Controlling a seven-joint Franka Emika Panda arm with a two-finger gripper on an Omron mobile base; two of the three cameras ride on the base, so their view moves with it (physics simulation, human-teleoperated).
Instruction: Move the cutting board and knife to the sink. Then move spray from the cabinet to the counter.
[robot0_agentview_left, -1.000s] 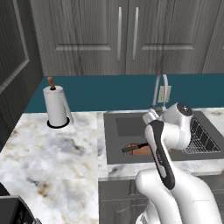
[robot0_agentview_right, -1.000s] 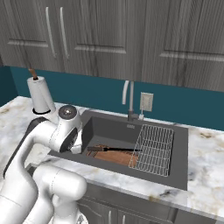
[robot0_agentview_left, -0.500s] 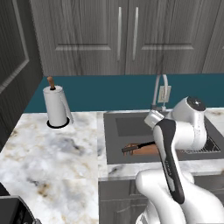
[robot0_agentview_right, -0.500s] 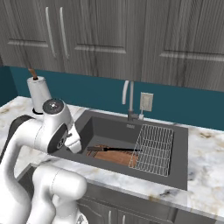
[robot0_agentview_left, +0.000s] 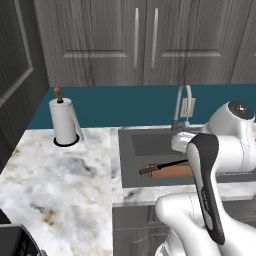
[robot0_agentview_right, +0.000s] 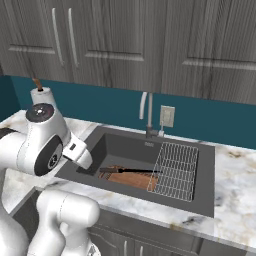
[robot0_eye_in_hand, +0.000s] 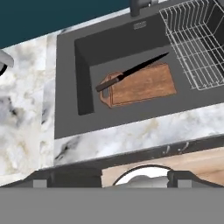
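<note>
With board (robot0_eye_in_hand: 142, 85) and knife (robot0_eye_in_hand: 131, 72) in the sink (robot0_eye_in_hand: 83, 65), retract clear toward the cabinet; gripper is open and empty.

From the left base view you look forward and down over the counter (robot0_agentview_left: 65, 175) toward the sink (robot0_agentview_left: 150, 145), with the arm at lower right. The right base view faces the same sink (robot0_agentview_right: 130, 150) from the other side. The hand view looks steeply down, closer in, on the cutting board (robot0_eye_in_hand: 144, 85) all three views share.
</note>
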